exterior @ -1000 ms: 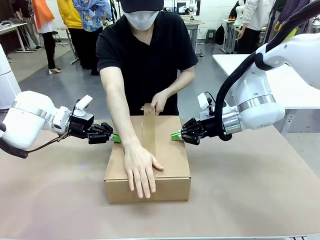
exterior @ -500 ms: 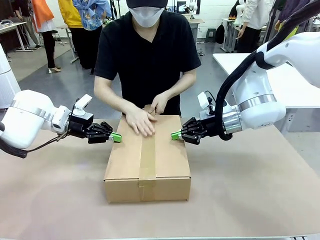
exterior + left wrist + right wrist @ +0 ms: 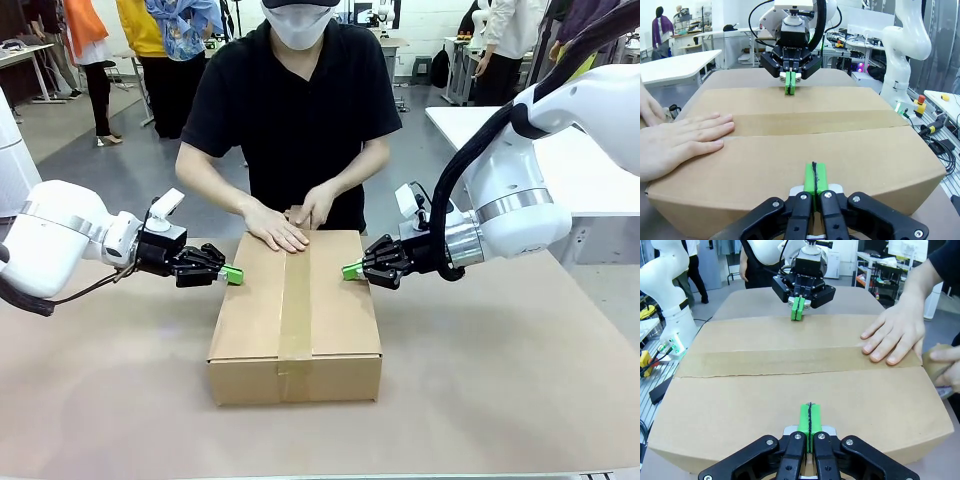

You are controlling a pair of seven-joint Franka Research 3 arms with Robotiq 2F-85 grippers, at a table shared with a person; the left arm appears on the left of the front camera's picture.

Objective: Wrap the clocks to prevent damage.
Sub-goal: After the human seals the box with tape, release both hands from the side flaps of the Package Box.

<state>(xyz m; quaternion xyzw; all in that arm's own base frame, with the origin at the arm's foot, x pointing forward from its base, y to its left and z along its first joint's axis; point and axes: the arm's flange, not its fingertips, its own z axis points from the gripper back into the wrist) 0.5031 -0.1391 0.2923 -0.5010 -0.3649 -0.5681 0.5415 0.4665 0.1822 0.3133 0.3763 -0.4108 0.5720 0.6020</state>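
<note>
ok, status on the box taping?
Left gripper and right gripper both shut, pressed against opposite top edges of the cardboard box. Tape strip laid along the top seam. Person's hand flat on the far end of the tape.

Brown tabletop (image 3: 480,380) in foreground. Grey floor (image 3: 130,170) behind. White tables: one far left (image 3: 20,55), one right (image 3: 580,160), another at back (image 3: 385,45). Bystanders (image 3: 150,40) stand far left. Even indoor light.

tape roll (image 3: 940,371) behind person's hand (image 3: 946,355)
</note>
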